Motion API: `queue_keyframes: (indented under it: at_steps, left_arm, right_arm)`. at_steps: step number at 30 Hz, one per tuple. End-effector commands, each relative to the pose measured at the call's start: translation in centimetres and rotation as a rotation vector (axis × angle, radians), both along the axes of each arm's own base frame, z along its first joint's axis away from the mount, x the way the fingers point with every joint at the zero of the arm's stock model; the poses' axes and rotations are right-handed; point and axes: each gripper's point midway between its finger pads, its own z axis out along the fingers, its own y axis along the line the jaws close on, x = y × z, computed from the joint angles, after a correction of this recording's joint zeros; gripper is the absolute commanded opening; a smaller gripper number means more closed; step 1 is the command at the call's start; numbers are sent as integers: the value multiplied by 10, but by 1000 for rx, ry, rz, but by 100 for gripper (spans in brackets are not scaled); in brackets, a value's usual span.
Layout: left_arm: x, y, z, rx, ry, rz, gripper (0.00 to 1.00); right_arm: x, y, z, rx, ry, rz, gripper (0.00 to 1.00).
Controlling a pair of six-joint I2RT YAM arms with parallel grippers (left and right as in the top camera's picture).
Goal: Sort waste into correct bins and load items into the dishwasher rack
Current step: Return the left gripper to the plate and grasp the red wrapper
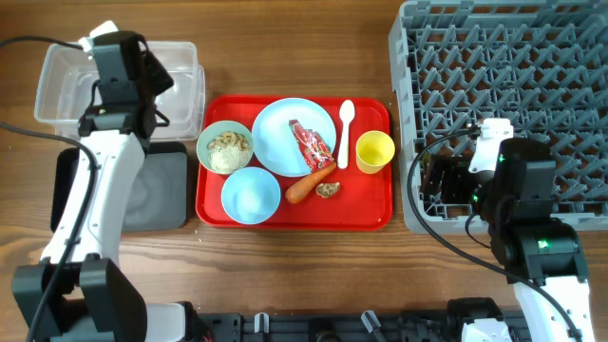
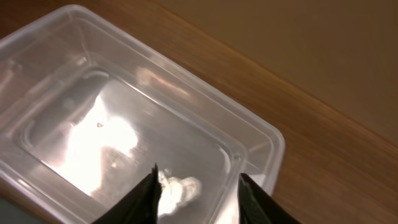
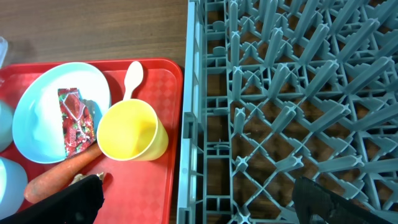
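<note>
Left gripper (image 2: 198,179), parted at lower centre and apparently empty, should be raised straight above the tissue (image 2: 180,190) in the clear tub (image 2: 261,140).

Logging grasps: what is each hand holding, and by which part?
Nothing, it seems. The right hand is open and empty; the left hand is open above the clear tub, with the crumpled white tissue apparently lying inside it.

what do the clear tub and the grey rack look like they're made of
Tub: probably thin plastic, clear and glossy; the wooden table shows through it and light glares off its floor. Rack: seemingly hard moulded plastic, grey and matte, with identical ribbed pegs.
</note>
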Motion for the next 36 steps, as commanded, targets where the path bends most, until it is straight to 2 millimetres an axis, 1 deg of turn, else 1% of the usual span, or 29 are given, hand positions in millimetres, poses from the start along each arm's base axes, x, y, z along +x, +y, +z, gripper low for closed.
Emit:
queue_keyframes:
  at_steps: [1,3,5,7,8,10,14,17,18,19,21,26,30,36]
  left_arm:
    - [2,0,12,-8,-39,-13,48]
    - [2,-31,15,-88,-44,-135,48]
    - [-2,-70,13,-178,-26,-277,49]
    - [-11,-112,6,-262,20,-411,52]
    - [-17,-130,1,-286,50,-462,52]
    - [-27,-158,-10,-300,104,-515,56]
    - [-49,-214,-39,-313,229,-615,57]
    - [-62,-247,-63,-340,311,-648,62]
    - [-65,-254,-70,-341,329,-658,64]
    - [-68,-263,-81,-336,359,-675,64]
    - [-74,-273,-101,-345,417,-672,63]
    - [-79,-279,-141,-393,518,-594,65]
    - [-79,-279,-161,-396,557,-575,66]
    - [-78,-291,-171,-407,555,-606,65]
  right_arm:
    - [3,2,11,17,-22,-3,100]
    - [3,2,11,17,-22,-3,100]
    - [3,2,11,18,-22,-4,100]
    - [3,2,11,17,-23,-3,100]
    - [3,2,11,17,-23,-3,100]
    - [3,2,11,17,-23,-3,100]
    - [3,2,11,17,-23,-3,100]
    - [3,2,11,17,-23,-3,100]
    - [3,2,11,17,-23,-3,100]
    - [3,2,11,17,-23,-3,100]
    - [3,2,11,18,-22,-4,100]
    - [3,2,10,18,-20,-4,100]
    - [3,2,10,17,-20,-3,100]
    - [3,2,10,18,-20,-4,100]
